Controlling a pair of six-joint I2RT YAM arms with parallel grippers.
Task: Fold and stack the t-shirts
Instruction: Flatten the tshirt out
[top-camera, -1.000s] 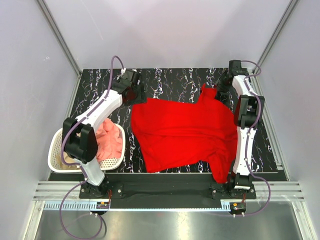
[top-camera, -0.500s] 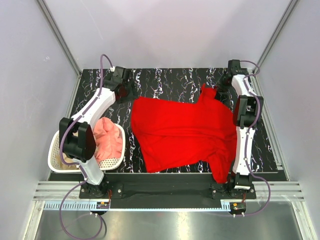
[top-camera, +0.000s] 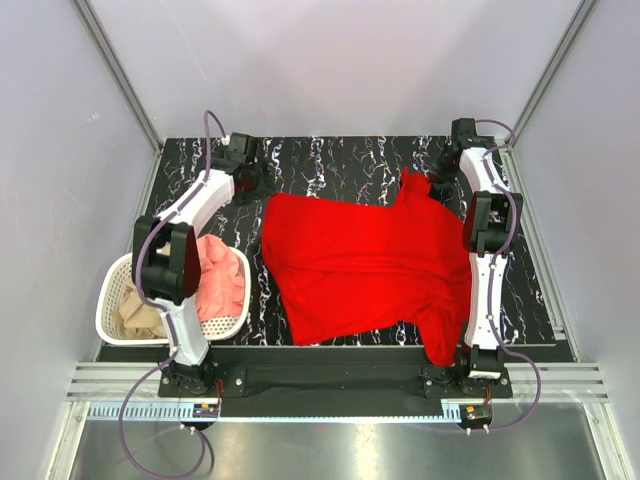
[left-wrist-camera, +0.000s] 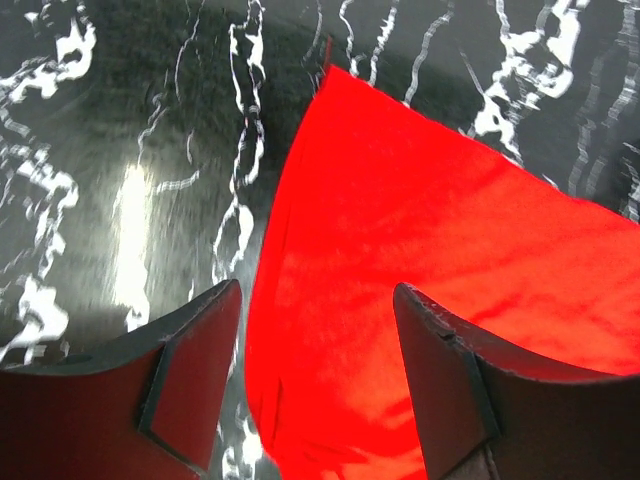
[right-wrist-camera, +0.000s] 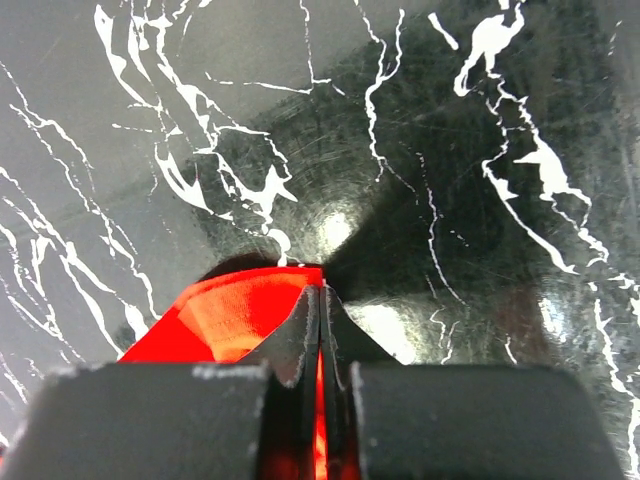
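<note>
Red shirt (top-camera: 370, 265) is lying mostly flat on the table (top-camera: 340, 155), covering the middle and running out toward the right edge. It's not exactly tidy. The right side is all rumpled, and the near-right bit trails down to the near edge. Its far-left corner comes to a clean point, not far from the table's far-left corner.

Right gripper (right-wrist-camera: 320, 300) is up by the far-right corner and it's clamped fully closed on a bit of the red shirt. In the wrist view you can see red cloth squeezed right between the two fingers (right-wrist-camera: 300, 335), with a little fold bulging out to the left of them. From above, that pinched bit stands up as a peak off the rest of the shirt.

Left gripper (left-wrist-camera: 312, 295) is spread wide with nothing in it. It's sitting over the shirt's far-left corner, with one finger over bare table just left of the cloth edge and the other over the red. The tips aren't touching the cloth or the table.

Basket (top-camera: 108, 300) is tucked in the near-left corner of the table. Pink shirt (top-camera: 222, 280) is bunched up in its right half, and tan shirt (top-camera: 135, 312) is crumpled in the left half. Neither is folded, and both are well apart from the red one, with a strip of bare table between the basket and the red cloth.
</note>
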